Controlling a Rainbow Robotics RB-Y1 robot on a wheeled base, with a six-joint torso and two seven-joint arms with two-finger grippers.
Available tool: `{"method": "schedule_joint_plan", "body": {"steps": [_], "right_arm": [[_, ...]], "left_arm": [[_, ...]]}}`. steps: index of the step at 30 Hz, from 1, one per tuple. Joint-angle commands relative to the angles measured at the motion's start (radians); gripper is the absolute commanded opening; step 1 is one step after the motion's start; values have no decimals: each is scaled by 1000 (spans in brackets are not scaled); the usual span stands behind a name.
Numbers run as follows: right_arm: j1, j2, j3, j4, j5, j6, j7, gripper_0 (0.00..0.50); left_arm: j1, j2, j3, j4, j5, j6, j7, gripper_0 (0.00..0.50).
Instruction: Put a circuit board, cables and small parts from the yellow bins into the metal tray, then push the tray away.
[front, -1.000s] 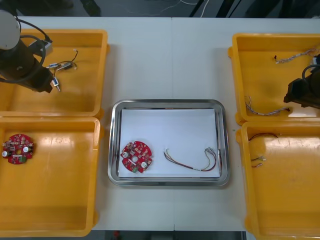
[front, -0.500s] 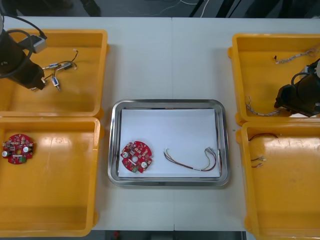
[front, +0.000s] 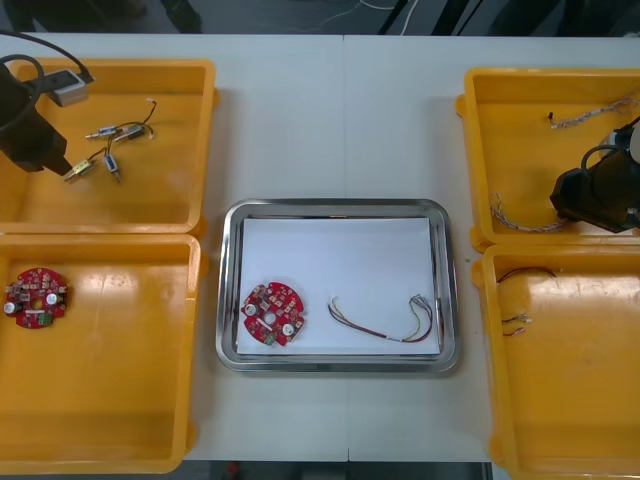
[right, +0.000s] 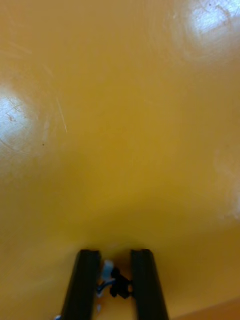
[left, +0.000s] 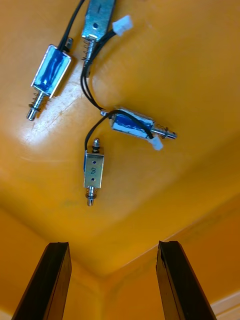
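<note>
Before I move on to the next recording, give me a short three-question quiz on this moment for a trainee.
1. True or false: the metal tray already holds a circuit board.
2. What lies beyond the left gripper's open fingers? A) small metal parts B) a circuit board C) a red and yellow cable
3. Fill in: down in the far right bin, the right gripper is closing on the end of a ____.

Key: 1 true; 2 A; 3 twisted cable.
</note>
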Motion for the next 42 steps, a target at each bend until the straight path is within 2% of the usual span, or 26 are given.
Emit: {"method": "schedule_joint_plan", "body": {"steps": [1, 12, 29, 42], "right_arm": [[34, 12, 20, -4, 4, -14, -27, 0], [-9, -10, 10, -6, 0, 19, -21, 0], [-138, -56, -32, -6, 25, 186, 1, 0], [-205, -80, -38, -6, 65, 199, 25, 0]], "left_arm": [[-80, -1, 78, 75, -11, -44, -166, 500], [-92, -67, 102, 197, -34, -224, -303, 500], [-90, -132, 101, 289, -82, -340, -350, 500], [-90, -135, 69, 319, -85, -363, -358, 500]]}}
